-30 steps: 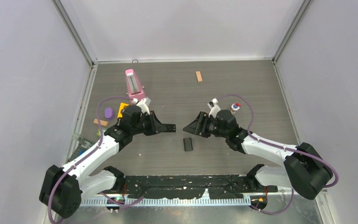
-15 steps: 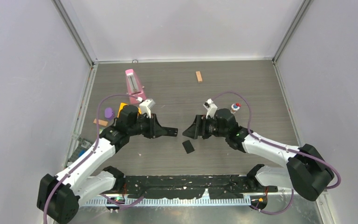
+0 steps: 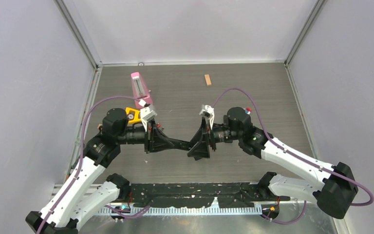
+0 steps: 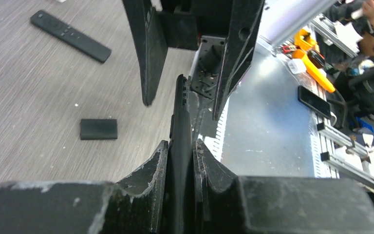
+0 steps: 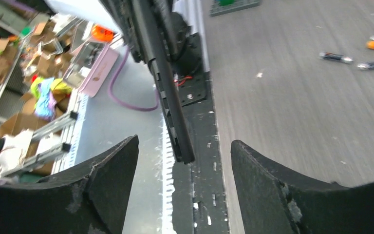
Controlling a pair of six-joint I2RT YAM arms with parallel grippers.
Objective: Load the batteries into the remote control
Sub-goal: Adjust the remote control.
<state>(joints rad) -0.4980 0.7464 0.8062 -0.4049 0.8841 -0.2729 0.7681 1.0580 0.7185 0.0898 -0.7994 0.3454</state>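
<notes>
We are holding the slim black plastic remote control [image 4: 180,122] edge-on above the grey wood-grain table [image 4: 29,97]. The left gripper [image 4: 180,146] is clenching its near end, pinching the bar between both pads. The right gripper [image 5: 185,146] is standing released, its jaws spread on either side of the remote's far end and touching neither face. The small red-and-dark cylindrical batteries [image 5: 336,57] are lying loose on the table, well apart from the held remote. A short black rectangular cover [image 4: 98,129] is lying to one side of that remote, and a second long black remote [image 4: 70,36] is lying farther off on the same side. We are judging this a handover or regrip. The right jaws should be centring on the bar and closing squarely on its flat faces before the left lets go, leaving the battery compartment clear of fingers.
</notes>
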